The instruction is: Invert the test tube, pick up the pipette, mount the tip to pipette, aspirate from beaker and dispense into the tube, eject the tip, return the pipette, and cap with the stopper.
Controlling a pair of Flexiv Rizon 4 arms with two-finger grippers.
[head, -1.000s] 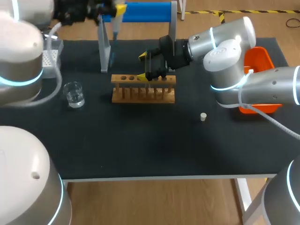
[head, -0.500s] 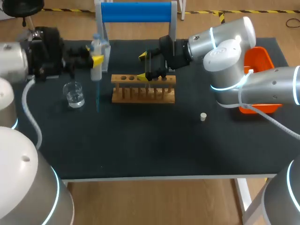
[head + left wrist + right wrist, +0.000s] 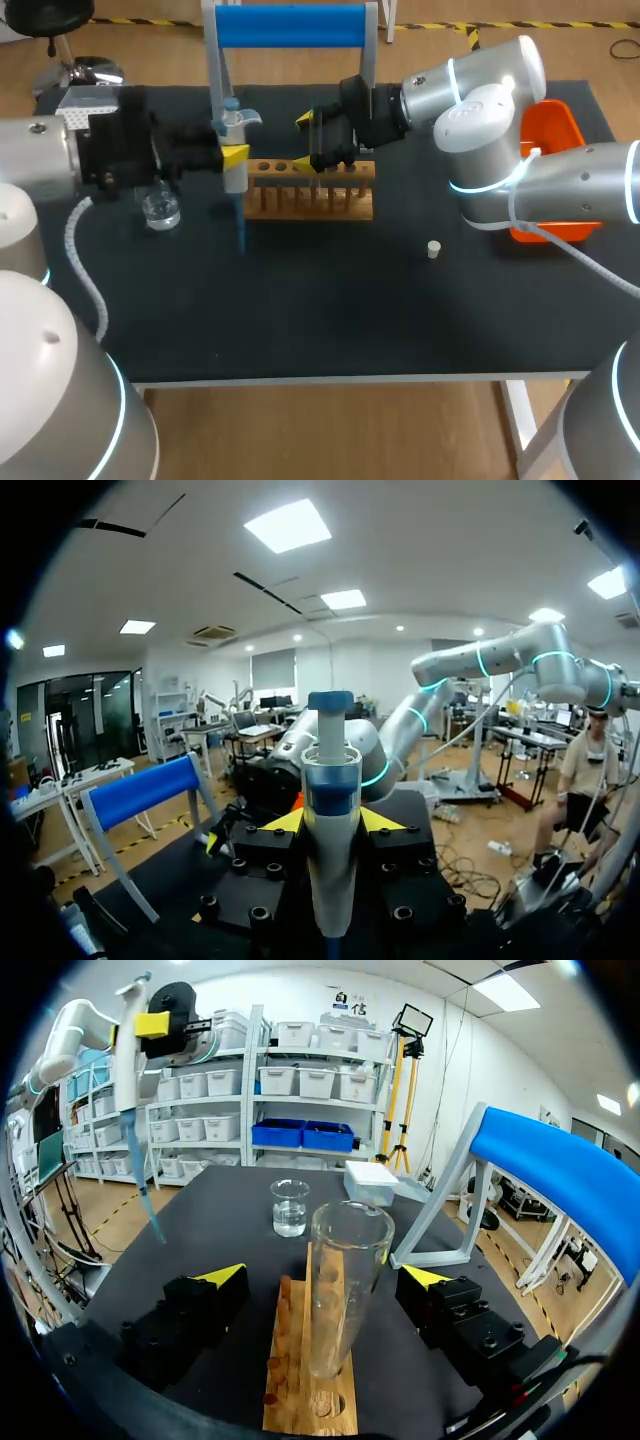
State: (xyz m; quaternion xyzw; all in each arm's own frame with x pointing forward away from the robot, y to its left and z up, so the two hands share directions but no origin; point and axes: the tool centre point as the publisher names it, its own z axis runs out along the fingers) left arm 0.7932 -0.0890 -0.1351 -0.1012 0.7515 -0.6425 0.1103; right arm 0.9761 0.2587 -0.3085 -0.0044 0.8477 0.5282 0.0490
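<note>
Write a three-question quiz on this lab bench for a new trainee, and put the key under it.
1. True or false: the stopper lies on the table, apart from the rack.
2. What does the left gripper hold? A) the stopper B) the pipette C) the rack
3. Fill in: the test tube stands upright in the rack, and the right gripper on either side of it is ___ (open / shut on it).

Key: 1 true; 2 B; 3 open, since neither finger touches the glass.
</note>
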